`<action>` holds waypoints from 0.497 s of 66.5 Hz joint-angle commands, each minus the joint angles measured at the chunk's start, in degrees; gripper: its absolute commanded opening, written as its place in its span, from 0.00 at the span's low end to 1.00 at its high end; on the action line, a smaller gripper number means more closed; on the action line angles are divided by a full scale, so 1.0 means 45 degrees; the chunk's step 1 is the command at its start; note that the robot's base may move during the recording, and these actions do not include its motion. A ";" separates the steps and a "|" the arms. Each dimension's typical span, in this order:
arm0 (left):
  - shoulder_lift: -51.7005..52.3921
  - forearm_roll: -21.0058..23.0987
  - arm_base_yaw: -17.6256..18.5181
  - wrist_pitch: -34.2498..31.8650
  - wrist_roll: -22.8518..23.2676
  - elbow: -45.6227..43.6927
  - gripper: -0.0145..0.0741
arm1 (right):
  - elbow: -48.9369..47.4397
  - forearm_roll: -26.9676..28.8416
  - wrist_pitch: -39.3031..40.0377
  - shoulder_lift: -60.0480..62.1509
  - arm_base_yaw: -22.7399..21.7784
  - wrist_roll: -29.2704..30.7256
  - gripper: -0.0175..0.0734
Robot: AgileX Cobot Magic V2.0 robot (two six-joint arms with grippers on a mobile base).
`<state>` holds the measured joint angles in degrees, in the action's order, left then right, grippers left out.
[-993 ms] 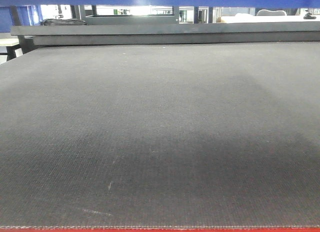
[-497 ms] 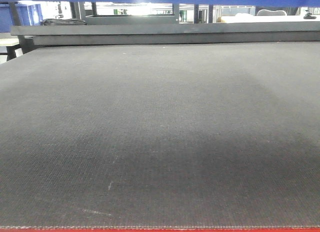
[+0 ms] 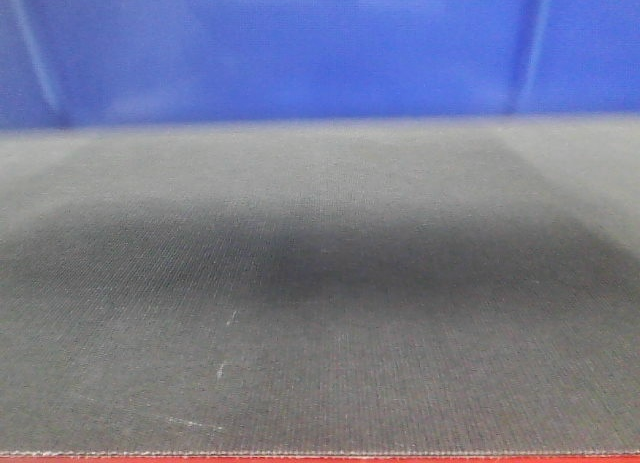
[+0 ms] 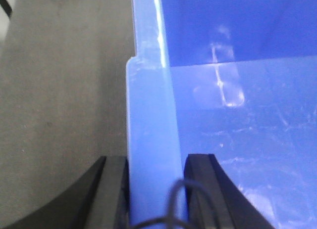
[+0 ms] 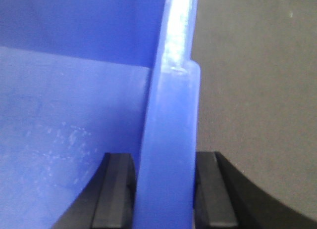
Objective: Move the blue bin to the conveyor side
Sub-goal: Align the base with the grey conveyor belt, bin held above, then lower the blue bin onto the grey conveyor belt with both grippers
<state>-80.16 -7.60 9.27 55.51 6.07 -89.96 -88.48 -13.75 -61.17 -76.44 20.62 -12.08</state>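
Observation:
The blue bin (image 3: 300, 53) fills the top of the front view, its bright-blue wall with thin vertical ribs standing low over the black woven conveyor belt (image 3: 320, 313). In the left wrist view my left gripper (image 4: 154, 189) is shut on the bin's thickened left rim (image 4: 151, 115), with the bin's inside to the right. In the right wrist view my right gripper (image 5: 166, 189) is shut on the bin's right rim (image 5: 171, 115), with the bin's inside to the left. I cannot tell whether the bin's base touches the belt.
The belt has faint white scuffs and a thin red front edge (image 3: 320, 459). Grey belt surface shows beside the bin in the left wrist view (image 4: 59, 90) and in the right wrist view (image 5: 257, 90).
The blue bin has come down fast from the top edge of the front view. It now hides the far rail and the background. Its shadow on the belt has shrunk to a narrower band.

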 commanded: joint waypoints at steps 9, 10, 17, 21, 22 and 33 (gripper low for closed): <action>-0.1797 0.0618 0.0086 -0.1643 -0.0106 -0.0250 0.15 | -0.0282 0.0191 0.1913 -0.2062 -0.0277 0.0227 0.12; -0.1899 0.0618 0.0086 -0.1710 -0.0106 -0.0250 0.15 | -0.0282 0.0191 0.1978 -0.2236 -0.0277 0.0227 0.12; -0.2534 0.0618 0.0086 -0.1945 -0.0106 -0.0250 0.15 | -0.0282 0.0191 0.2243 -0.2953 -0.0277 0.0227 0.12; -0.2837 0.0618 0.0086 -0.1966 -0.0106 -0.0250 0.15 | -0.0282 0.0191 0.2367 -0.3348 -0.0277 0.0227 0.12; -0.2870 0.0618 0.0086 -0.1966 -0.0106 -0.0250 0.15 | -0.0282 0.0191 0.2386 -0.3398 -0.0277 0.0227 0.12; -0.2977 0.0618 0.0086 -0.2051 -0.0106 -0.0250 0.34 | -0.0282 0.0191 0.2325 -0.3656 -0.0277 0.0227 0.21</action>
<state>-94.93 -8.93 8.67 52.64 6.07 -89.84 -88.48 -14.20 -57.00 -93.84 18.49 -12.04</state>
